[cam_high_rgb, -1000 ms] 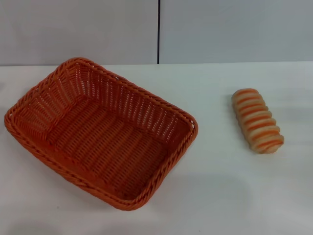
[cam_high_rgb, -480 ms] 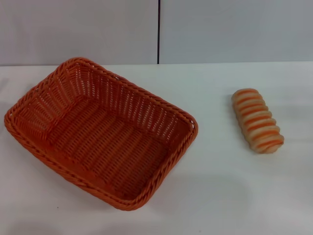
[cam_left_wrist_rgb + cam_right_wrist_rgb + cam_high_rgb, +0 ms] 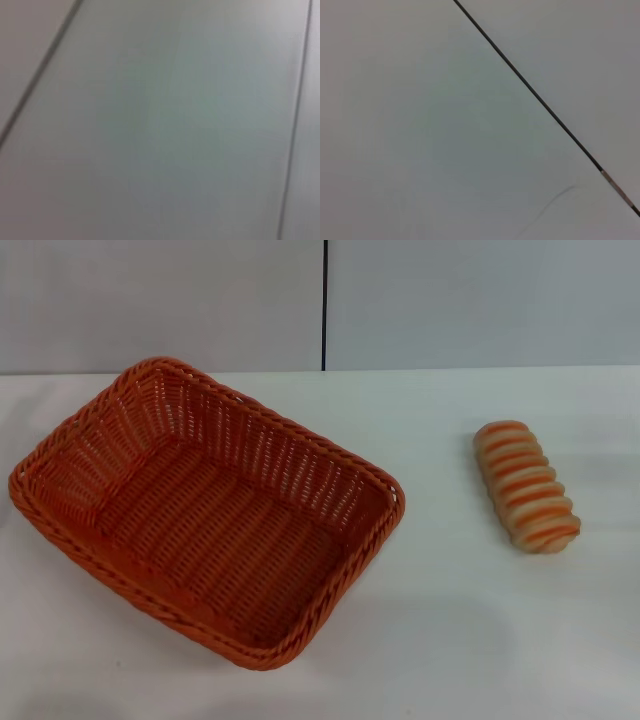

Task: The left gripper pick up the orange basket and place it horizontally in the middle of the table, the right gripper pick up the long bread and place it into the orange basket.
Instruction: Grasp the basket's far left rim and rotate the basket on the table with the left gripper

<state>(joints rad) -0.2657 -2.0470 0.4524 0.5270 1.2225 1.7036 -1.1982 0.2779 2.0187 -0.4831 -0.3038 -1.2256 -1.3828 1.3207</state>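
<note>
Lab-style test setup — a plain white desk (image 3: 450, 640) is backed by bare grey wall panels (image 3: 480, 300) split by a dark seam (image 3: 324, 305); only staged props are laid out — nothing domestic.

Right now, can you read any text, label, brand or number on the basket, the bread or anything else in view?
None: the orange basket, the long bread and the table carry no readable words, numbers or signs. Both wrist views show only plain grey panels with dark seams.
</note>
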